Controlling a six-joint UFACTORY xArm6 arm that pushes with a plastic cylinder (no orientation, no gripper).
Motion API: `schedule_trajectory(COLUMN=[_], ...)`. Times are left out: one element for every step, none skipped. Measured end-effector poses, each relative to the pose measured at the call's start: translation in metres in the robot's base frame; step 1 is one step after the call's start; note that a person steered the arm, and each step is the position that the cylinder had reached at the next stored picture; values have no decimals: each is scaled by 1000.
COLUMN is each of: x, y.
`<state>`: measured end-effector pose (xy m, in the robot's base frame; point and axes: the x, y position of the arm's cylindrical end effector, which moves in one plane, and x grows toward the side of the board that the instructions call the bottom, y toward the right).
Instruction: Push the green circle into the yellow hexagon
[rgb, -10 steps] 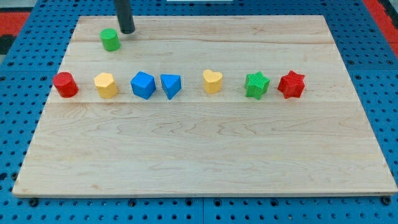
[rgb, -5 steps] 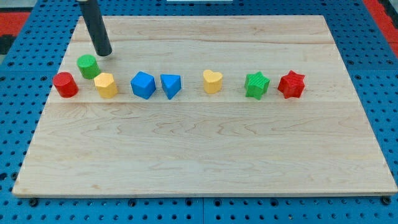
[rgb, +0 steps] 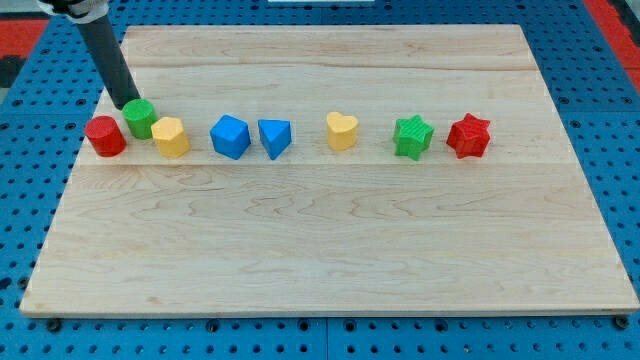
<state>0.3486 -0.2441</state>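
Note:
The green circle (rgb: 140, 118) sits at the board's left, touching the upper left side of the yellow hexagon (rgb: 170, 137). The red cylinder (rgb: 104, 135) stands just to the green circle's left. My tip (rgb: 126, 102) rests against the green circle's upper left edge, with the dark rod slanting up to the view's top left.
A row runs rightward from the hexagon: blue cube (rgb: 230, 136), blue triangular block (rgb: 274, 137), yellow heart (rgb: 342, 131), green star (rgb: 412, 136), red star (rgb: 468, 136). The wooden board (rgb: 330, 250) lies on a blue pegboard surface.
My tip moved left and down, pushing the green circle from the board's upper left down into the gap between the red cylinder and the yellow hexagon.

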Motion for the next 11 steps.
schedule_trajectory(x=[-8, 1, 22, 30, 30, 24, 30, 31, -21, -41, 44], y=[7, 7, 7, 7, 30, 31, 43, 42, 27, -58, -61])
